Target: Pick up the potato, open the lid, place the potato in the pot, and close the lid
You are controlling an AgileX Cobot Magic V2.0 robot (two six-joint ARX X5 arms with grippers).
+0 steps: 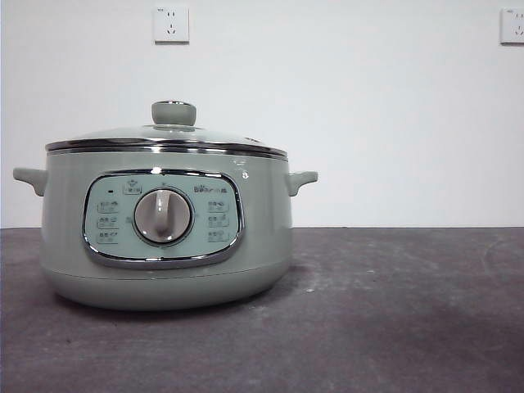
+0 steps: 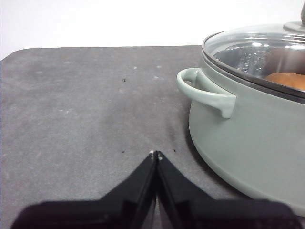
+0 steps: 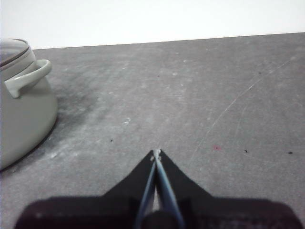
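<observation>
Dark grey tabletop [image 1: 393, 311], matte, scuffed, dusted with pale specks and faint scratches. Plain white wall [image 1: 393, 123] behind. Two white wall sockets high up: one [image 1: 171, 24] left of centre, another [image 1: 512, 25] cut by right edge.

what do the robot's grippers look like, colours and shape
Both are matte black. The left gripper has two flat wedge-shaped fingers narrowing to a point with tiny pale tips. The right gripper looks the same, with bluish-grey inner edges. No cables or markings show.
</observation>
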